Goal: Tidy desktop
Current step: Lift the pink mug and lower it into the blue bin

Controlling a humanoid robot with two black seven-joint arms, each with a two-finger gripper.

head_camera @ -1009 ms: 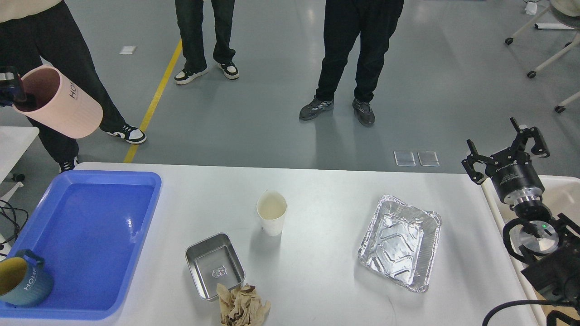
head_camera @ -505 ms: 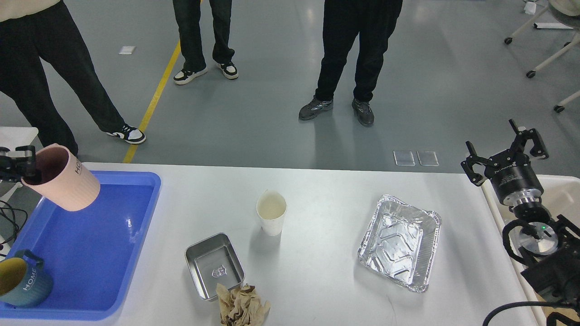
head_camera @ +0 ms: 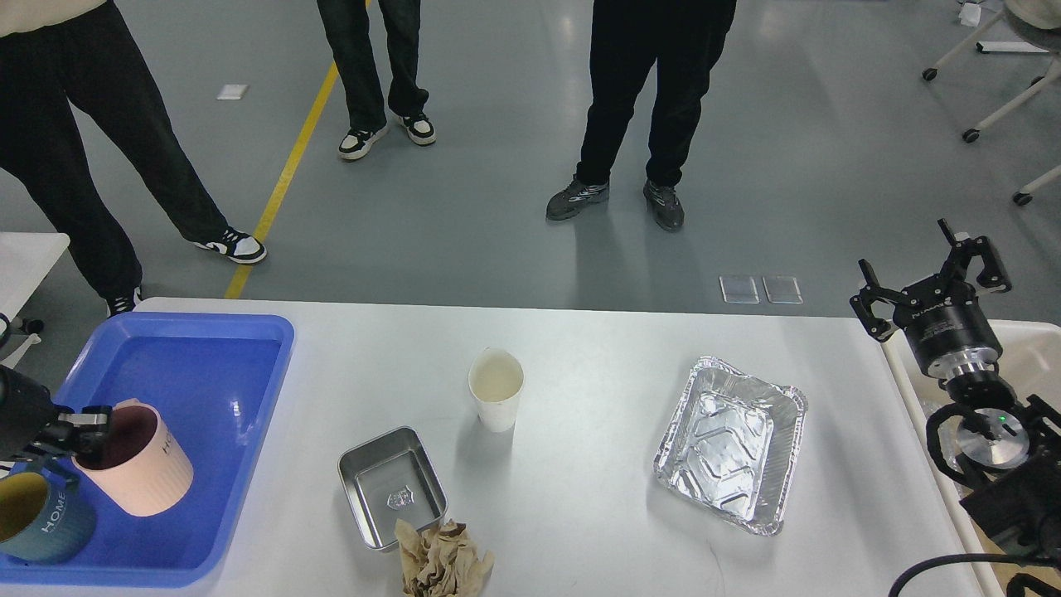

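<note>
While I tidy the desktop, these lines say how things stand.
Step in hand: placing the pink cup into the blue tray, beside the teal mug.
Left gripper: clamped on the pink cup's rim; cup tilted, low over the tray floor.
Right gripper: fingers spread, holding nothing, raised past the table's right end.
Desktop: white top spread below me, bearing the tray at its left.
Left to clear: paper cup, steel tin, crumpled paper, foil pan.
Next move: probably set the cup upright, then let go cleanly.
</note>
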